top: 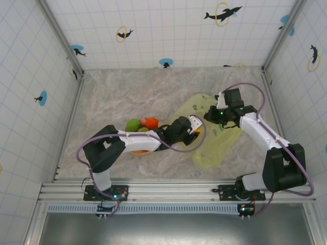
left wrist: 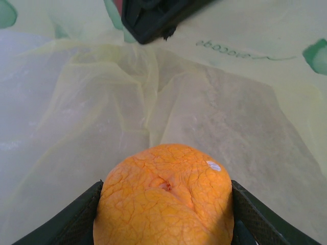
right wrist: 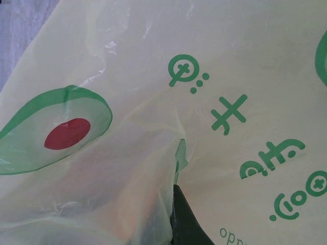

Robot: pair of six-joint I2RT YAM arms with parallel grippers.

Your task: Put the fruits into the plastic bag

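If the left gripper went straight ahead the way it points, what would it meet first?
Likely the crinkled plastic bag, touched first by the orange fruit the left gripper holds; the right gripper lies beyond, depth unclear.

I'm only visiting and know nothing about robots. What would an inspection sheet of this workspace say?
Surface: grey marbled table.
Job's things: yellow-green plastic bag lies at right; orange fruit is at its opening; green fruit and orange-red fruit sit by an orange plate, which is mostly hidden under the left arm.
Clutter: nothing seen.
Hands: left hand grips the orange fruit; right hand is shut on the plastic bag's edge.
Cables: purple cables loop along both arms.
Surroundings: white tiled walls with dolphin stickers.
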